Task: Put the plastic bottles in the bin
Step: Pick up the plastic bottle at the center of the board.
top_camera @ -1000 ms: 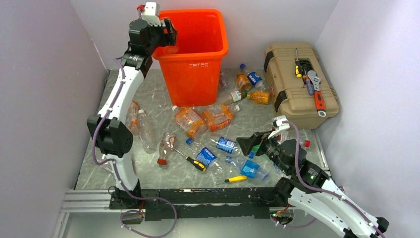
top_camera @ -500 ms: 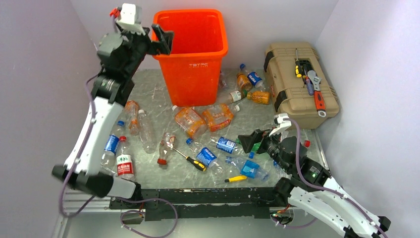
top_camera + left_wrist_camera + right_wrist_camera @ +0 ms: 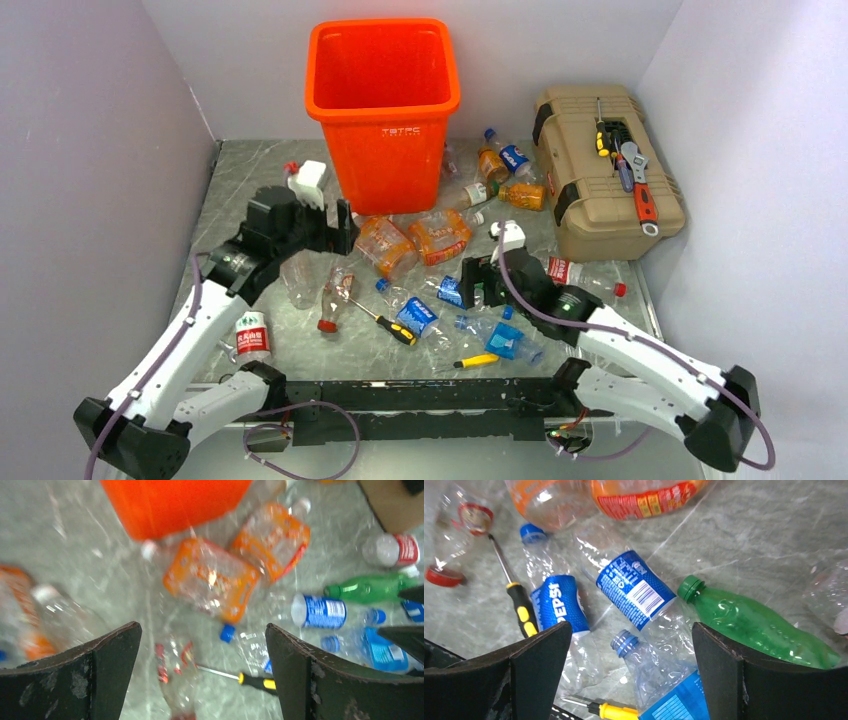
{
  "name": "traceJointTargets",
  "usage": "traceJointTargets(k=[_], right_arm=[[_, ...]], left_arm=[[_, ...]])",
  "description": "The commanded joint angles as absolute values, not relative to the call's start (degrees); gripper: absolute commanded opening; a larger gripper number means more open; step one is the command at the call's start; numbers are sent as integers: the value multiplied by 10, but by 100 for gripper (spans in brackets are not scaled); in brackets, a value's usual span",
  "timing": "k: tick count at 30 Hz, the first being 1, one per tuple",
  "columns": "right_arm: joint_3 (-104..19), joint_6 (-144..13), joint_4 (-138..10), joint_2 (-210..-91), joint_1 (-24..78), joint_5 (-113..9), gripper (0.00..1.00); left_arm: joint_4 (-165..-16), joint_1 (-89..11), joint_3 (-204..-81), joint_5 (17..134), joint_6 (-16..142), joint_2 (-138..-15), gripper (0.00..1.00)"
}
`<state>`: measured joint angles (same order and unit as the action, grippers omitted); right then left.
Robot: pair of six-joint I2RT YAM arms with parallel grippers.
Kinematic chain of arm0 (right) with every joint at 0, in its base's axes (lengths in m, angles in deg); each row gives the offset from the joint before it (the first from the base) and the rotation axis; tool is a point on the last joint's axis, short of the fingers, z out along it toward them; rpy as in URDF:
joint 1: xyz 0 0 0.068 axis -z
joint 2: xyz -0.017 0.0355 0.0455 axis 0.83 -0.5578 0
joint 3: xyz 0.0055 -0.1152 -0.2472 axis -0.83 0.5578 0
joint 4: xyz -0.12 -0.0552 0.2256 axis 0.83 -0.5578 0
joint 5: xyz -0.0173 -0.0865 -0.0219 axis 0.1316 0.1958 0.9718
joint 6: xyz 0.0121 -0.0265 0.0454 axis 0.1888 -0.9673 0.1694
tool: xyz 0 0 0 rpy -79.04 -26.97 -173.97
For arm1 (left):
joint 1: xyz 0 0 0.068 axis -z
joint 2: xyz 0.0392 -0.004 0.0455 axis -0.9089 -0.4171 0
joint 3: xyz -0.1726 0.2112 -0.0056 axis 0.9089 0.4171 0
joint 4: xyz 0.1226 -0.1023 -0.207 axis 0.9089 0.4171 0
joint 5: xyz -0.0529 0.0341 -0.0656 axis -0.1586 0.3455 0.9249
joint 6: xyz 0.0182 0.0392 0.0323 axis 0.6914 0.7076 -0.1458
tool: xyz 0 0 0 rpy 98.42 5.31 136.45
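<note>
From above: shows the bin (image 3: 390, 160) upright at the middle of the counter's (image 3: 240, 180) far edge, mouth open, with the plastic bottles (image 3: 440, 237) strewn in front of it toward the near edge. Shows a few more wedged between it and the tan toolbox (image 3: 590, 200) at the far right corner. Puts the left tool (image 3: 343, 228) high beside a crushed orange bottle (image 3: 385, 245) just before the bin, and the right tool (image 3: 470, 283) low over the blue-labelled ones mid-counter. Suggests two pickups being lined up at once.

Through the left wrist: finds jaws spread wide, holding nothing, framing that crushed orange bottle and a clear red-labelled one nearer the lens. Blurred, so exact target hard to tell. Notes a yellow-and-black-handled screwdriver (image 3: 255, 681) close by, to be left alone.

Through the right wrist: likewise jaws wide apart and empty, straddling a blue-labelled bottle (image 3: 636, 590), with a Pepsi bottle (image 3: 560, 610) to one side and a green bottle (image 3: 754, 625) to the other. Warns of crowding: neighbours packed close, likely to be nudged or pinched along.
</note>
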<state>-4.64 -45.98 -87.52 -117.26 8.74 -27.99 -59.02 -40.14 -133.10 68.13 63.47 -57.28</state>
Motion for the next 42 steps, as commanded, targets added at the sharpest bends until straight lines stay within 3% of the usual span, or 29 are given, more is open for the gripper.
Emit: traceJointTargets(k=[1, 8, 19, 31, 38, 42], right_arm=[[-76, -476, -851, -1232, 84, -315, 93], [-81, -494, -872, -1292, 67, -300, 89], [-175, -549, -904, -1464, 64, -266, 92], [-212, -582, -935, -1556, 63, -235, 80], [-229, -577, -952, -1585, 63, -224, 86], [-238, -534, -965, -1508, 63, -213, 91]], left_arm=[[-698, -399, -1246, 752, 555, -524, 100], [-687, -401, -1230, 791, 527, -545, 99], [-692, -401, -1211, 826, 527, -511, 98], [-691, -401, -1211, 843, 527, -515, 97], [-692, -400, -1210, 843, 526, -514, 97], [-690, -401, -1210, 840, 527, -513, 97]])
